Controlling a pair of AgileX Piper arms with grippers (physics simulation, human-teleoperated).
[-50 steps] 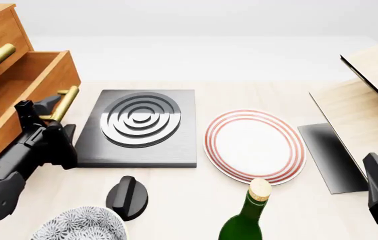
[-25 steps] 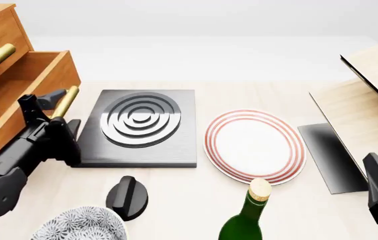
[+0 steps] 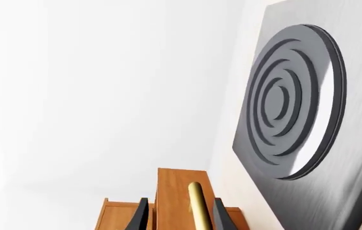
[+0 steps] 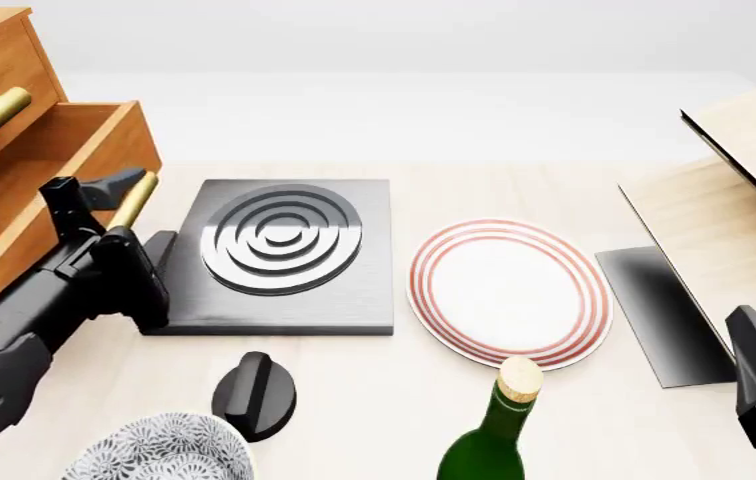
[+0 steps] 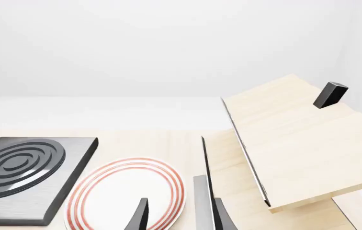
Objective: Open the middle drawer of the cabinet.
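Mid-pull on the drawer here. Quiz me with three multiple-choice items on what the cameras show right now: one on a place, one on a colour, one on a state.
1. What lies directly right of the black burner plate in the front view?
A. the patterned bowl
B. the red-ringed plate
C. the green bottle

2. What colour is the handle of the middle drawer?
A. brass
B. black
C. white

3. How does the left gripper stand at that handle?
A. well clear of it, above the bottle
B. resting on the plate
C. fingers on either side of the bar, drawer pulled out

Answers:
1 B: the red-ringed plate sits beside the burner plate, while the bowl and bottle are nearer the camera.
2 A: the bar shows brass in both the front and left wrist views.
3 C: the left wrist view shows the bar between the fingers.
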